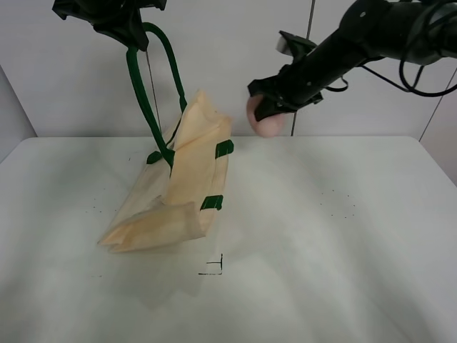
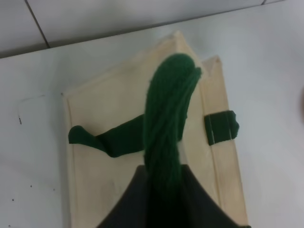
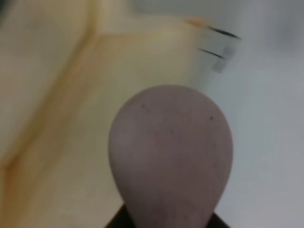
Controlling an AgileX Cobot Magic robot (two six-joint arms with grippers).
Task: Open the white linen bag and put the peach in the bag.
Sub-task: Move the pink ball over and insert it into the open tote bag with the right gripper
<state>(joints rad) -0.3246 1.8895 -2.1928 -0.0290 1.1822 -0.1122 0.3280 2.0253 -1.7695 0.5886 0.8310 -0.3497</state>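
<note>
The white linen bag point(image 1: 178, 193) hangs by one dark green strap handle point(image 1: 146, 93) from my left gripper point(image 1: 128, 32), which is shut on the handle high above the table; its lower end rests on the table. In the left wrist view the handle point(image 2: 166, 123) runs from the jaws down to the bag point(image 2: 109, 123). My right gripper point(image 1: 268, 107) is shut on the dusty-pink peach point(image 1: 264, 123) and holds it in the air just right of the bag's upper edge. In the right wrist view the peach point(image 3: 171, 161) fills the middle, with blurred cream bag fabric point(image 3: 57, 95) behind it.
The white table point(image 1: 343, 236) stretches to the right and front of the bag. A small black corner mark point(image 1: 214, 268) is drawn on it in front of the bag. A pale wall stands behind.
</note>
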